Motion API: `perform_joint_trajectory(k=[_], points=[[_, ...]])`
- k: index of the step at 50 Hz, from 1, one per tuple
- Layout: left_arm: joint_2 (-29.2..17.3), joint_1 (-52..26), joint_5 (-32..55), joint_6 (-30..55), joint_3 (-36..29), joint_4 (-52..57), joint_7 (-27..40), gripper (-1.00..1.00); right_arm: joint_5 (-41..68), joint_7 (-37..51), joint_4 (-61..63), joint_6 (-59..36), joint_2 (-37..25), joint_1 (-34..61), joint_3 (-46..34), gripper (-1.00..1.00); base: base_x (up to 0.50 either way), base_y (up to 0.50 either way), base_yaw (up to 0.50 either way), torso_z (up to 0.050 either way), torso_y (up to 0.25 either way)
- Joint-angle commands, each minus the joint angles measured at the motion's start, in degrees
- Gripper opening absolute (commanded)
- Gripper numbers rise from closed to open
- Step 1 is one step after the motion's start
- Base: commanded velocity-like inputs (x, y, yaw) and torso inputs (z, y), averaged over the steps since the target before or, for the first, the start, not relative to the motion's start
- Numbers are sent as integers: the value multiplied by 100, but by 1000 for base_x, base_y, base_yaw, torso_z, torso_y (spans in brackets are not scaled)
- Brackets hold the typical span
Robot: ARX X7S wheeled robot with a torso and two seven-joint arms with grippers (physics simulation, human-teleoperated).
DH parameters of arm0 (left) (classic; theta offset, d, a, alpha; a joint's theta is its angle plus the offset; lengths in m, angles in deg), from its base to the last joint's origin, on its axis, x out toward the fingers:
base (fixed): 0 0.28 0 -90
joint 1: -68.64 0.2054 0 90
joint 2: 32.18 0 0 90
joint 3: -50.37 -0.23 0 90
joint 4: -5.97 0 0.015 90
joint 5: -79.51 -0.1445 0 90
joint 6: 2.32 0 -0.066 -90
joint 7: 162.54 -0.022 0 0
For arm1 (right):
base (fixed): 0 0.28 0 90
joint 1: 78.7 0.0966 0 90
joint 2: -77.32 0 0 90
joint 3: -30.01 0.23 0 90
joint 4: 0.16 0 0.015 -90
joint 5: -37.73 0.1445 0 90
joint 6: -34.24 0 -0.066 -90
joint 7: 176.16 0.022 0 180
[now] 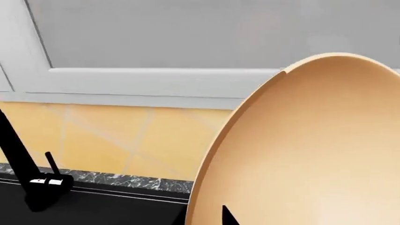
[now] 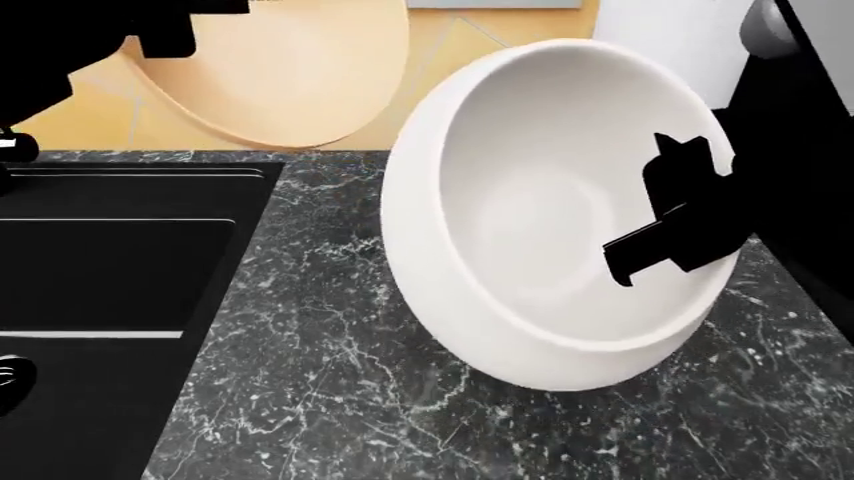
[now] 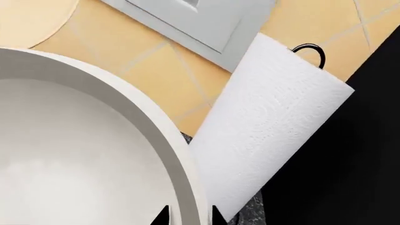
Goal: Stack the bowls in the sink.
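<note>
1. Two bowls are counted. The white bowl (image 2: 561,220) is held tilted above the counter (image 2: 334,400), centre-right of the head view; the tan bowl (image 2: 287,70) is held up at upper left, in front of the tiled wall (image 1: 112,140).
2. The right gripper (image 2: 674,225) is clamped on the white bowl's rim: one finger (image 2: 667,240) is seen inside, and both tips straddle the rim at the bottom of the right wrist view.
3. The left gripper (image 2: 160,25) is seen on the tan bowl's rim; both tips show in the left wrist view, one on each side of the rim.
4. The sink (image 2: 107,260) lies at left, cut off by the frame; the drain (image 2: 11,380) is partly seen.
5. One faucet (image 1: 28,168), one paper towel roll (image 3: 269,136), one window frame (image 1: 144,79).
</note>
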Motion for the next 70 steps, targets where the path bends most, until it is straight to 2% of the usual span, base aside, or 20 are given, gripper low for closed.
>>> perform_joint_trajectory(k=[1, 7, 15, 29, 34, 45, 70], points=[[-662, -520, 534, 250, 269, 710, 602, -100, -682, -115, -8, -51, -49, 81, 282, -100, 0, 0, -3, 0, 0], [-940, -748, 776, 337, 300, 876, 876, -100, -1133, -39, 10, -70, -56, 8, 292, -100, 0, 0, 0, 0, 0], [-1271, -1178, 1046, 423, 234, 1011, 1261, -100, -887, -368, -50, -113, -86, 6, 371, -100, 0, 0, 0, 0, 0], [-1871, -1635, 1481, 537, -200, 1472, 1256, -100, -1206, -478, 7, 707, -181, -421, 686, -100, 0, 0, 0, 0, 1], [-2022, -1686, 1552, 571, -298, 1573, 1204, -100, -1338, -624, 63, 662, -119, -377, 754, -100, 0, 0, 0, 0, 0], [-2240, -1648, 1587, 513, -382, 1755, 1104, -100, -1535, -630, 169, 293, 7, -128, 748, -100, 0, 15, 0, 0, 0], [-2371, -1635, 1741, 465, -591, 1924, 1000, -100, -1555, -653, 165, 443, -71, -266, 846, -100, 0, 467, 0, 0, 0]])
